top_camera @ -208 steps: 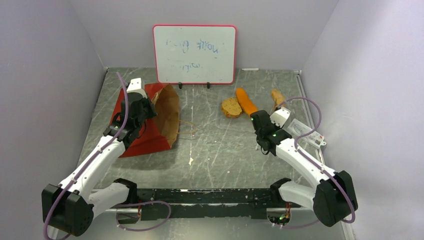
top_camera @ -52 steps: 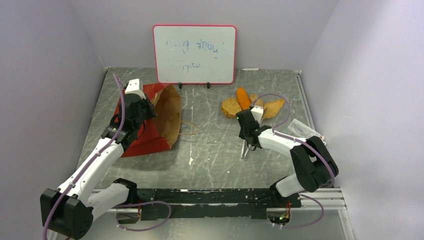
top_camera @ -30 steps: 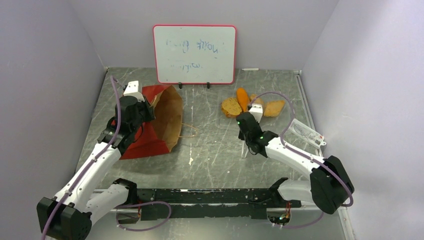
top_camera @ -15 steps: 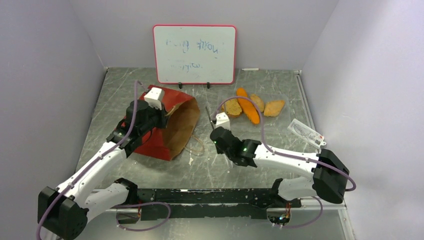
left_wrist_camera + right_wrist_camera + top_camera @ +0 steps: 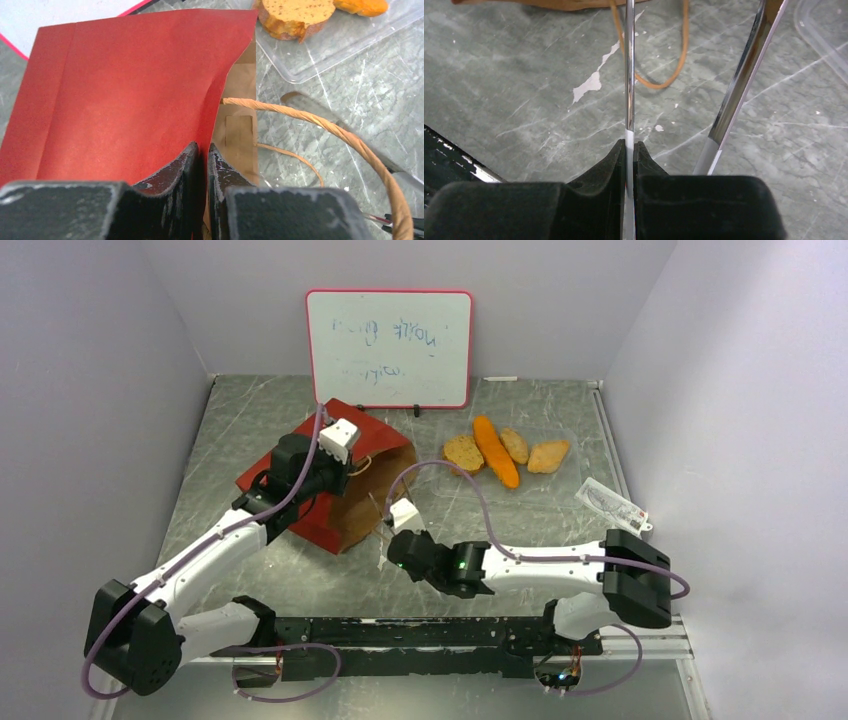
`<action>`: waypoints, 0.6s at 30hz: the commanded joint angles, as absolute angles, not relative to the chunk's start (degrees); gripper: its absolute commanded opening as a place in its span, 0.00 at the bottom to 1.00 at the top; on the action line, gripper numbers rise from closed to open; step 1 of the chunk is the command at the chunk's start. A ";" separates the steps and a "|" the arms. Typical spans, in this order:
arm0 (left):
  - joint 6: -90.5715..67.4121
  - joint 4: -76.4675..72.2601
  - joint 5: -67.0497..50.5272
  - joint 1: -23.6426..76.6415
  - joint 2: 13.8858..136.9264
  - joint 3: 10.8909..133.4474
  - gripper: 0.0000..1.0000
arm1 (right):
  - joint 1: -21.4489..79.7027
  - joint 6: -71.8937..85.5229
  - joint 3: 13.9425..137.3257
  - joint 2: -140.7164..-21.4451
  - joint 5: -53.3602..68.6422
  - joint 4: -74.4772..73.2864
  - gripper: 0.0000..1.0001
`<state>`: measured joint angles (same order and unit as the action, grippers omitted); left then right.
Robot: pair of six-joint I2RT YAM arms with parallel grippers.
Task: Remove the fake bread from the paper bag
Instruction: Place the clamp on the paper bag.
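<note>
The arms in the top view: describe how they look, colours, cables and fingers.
The left arm and right arm have white link shells, bulky black joints and a white camera block at the wrist. A purple cable loops along each. The fingers are matte black, scuffed pale at the edges.

Pink-framed whiteboard (image 5: 389, 347) upright at the back of grey marbled table (image 5: 250, 410). Clear plastic tray (image 5: 340, 50) right of centre. Shiny metal tongs (image 5: 744, 75) near front. White printed packet (image 5: 610, 504) far right.

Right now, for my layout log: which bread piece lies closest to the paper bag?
The round brown slice, leftmost; the long orange loaf, small roll and tan roll lie farther from the paper bag.
</note>
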<state>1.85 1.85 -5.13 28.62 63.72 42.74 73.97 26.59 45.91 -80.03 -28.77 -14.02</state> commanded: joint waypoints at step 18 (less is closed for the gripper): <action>5.19 2.60 -13.95 28.39 54.83 40.63 0.07 | 72.52 19.15 60.23 -99.64 -22.99 -5.31 0.00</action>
<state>6.07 2.44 -11.97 28.60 58.04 42.24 73.78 21.85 57.12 -97.49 -24.71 -9.19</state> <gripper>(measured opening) 0.070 0.054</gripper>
